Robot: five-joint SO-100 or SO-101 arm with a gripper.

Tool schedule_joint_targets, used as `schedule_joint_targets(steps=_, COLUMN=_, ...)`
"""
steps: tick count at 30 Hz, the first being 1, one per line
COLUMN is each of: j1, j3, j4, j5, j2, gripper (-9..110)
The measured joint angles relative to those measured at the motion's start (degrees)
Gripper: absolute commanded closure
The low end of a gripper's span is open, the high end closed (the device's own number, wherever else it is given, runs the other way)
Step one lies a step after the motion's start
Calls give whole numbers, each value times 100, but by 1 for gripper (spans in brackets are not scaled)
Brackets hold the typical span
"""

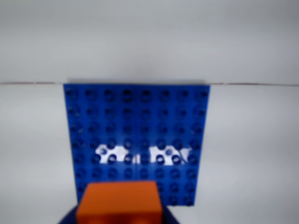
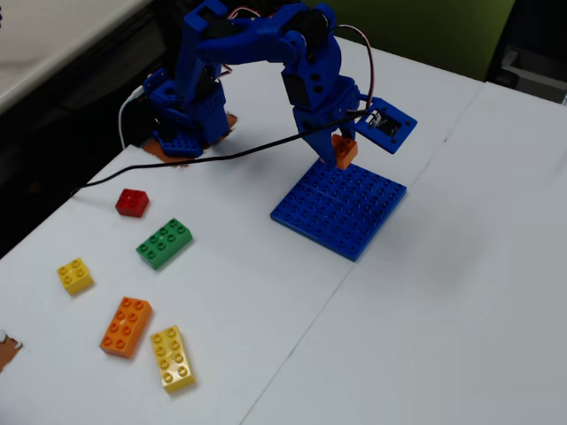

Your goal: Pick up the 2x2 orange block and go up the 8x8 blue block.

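The large flat 8x8 blue block (image 2: 340, 207) lies on the white table right of centre in the fixed view. It fills the middle of the wrist view (image 1: 136, 140). My blue gripper (image 2: 337, 156) is shut on the small 2x2 orange block (image 2: 345, 150) and holds it just above the far edge of the baseplate. In the wrist view the orange block (image 1: 119, 202) sits at the bottom edge between my jaws, over the near rows of studs. My fingertips are mostly hidden behind the block.
Loose bricks lie on the left of the table: a red one (image 2: 132, 202), a green 2x4 (image 2: 165, 242), a small yellow 2x2 (image 2: 75, 275), a longer orange 2x4 (image 2: 126, 326) and a yellow 2x4 (image 2: 173, 358). A black cable (image 2: 177, 162) runs across the table. The arm's base (image 2: 189, 124) stands at the back.
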Motion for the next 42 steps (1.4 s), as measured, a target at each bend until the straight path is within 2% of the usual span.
schedule_joint_targets(steps=42, j1=220, j3=-53, j4=0, j5=79, j2=-105, gripper=102)
